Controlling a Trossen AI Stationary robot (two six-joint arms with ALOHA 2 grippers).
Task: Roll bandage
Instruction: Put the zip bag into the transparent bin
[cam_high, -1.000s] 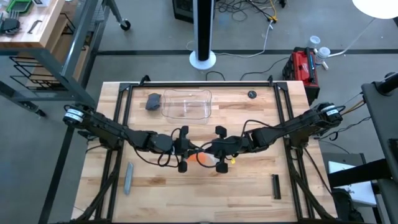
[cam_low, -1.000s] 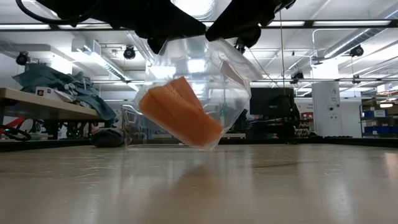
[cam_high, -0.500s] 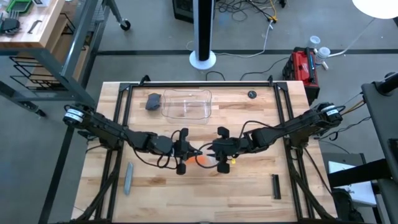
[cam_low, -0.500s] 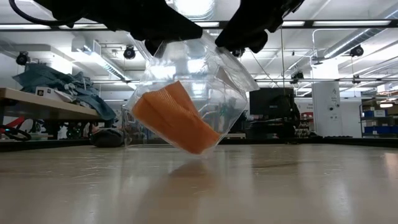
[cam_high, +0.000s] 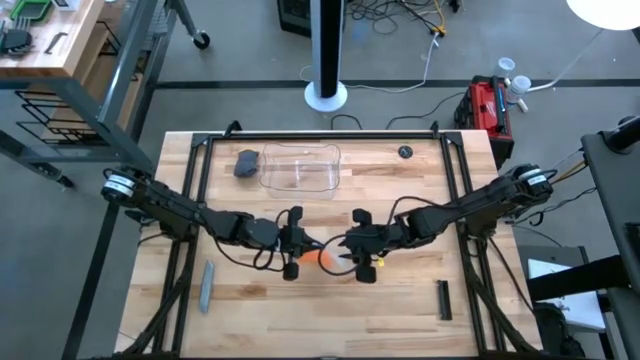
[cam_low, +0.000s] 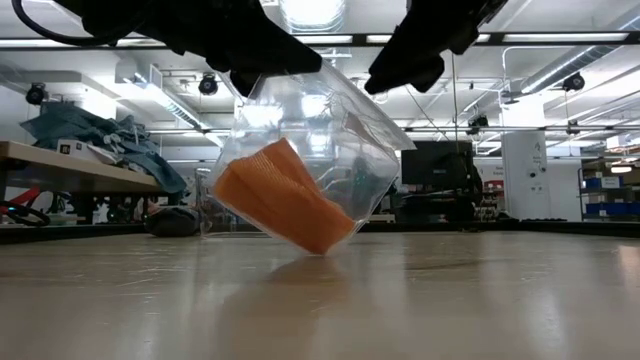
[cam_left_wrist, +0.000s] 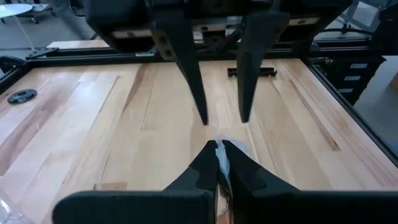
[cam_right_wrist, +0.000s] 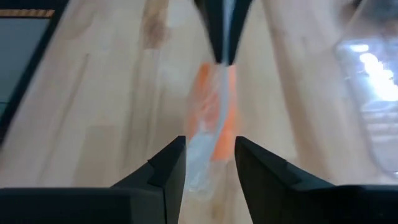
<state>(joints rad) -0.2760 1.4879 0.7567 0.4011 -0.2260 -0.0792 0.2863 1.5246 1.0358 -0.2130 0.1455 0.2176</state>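
Bandage (cam_low: 282, 197) in wrapper (cam_low: 340, 130) hangs below left pincer (cam_left_wrist: 219, 147); right pincer (cam_right_wrist: 208, 145) apparently apart.

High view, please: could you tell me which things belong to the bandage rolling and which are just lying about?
Job: bandage, its clear wrapper, left end effector pinching it, right end effector open.
Lying about: clear tub, grey lump, grey stick, black bar, black disc.

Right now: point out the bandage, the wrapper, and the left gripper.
bandage (cam_low: 280, 197): low view, middle of the orange fabric.
clear plastic wrapper (cam_low: 345, 120): low view, upper film.
left gripper (cam_left_wrist: 219, 155): left wrist view, between fingertips pinching the wrapper.
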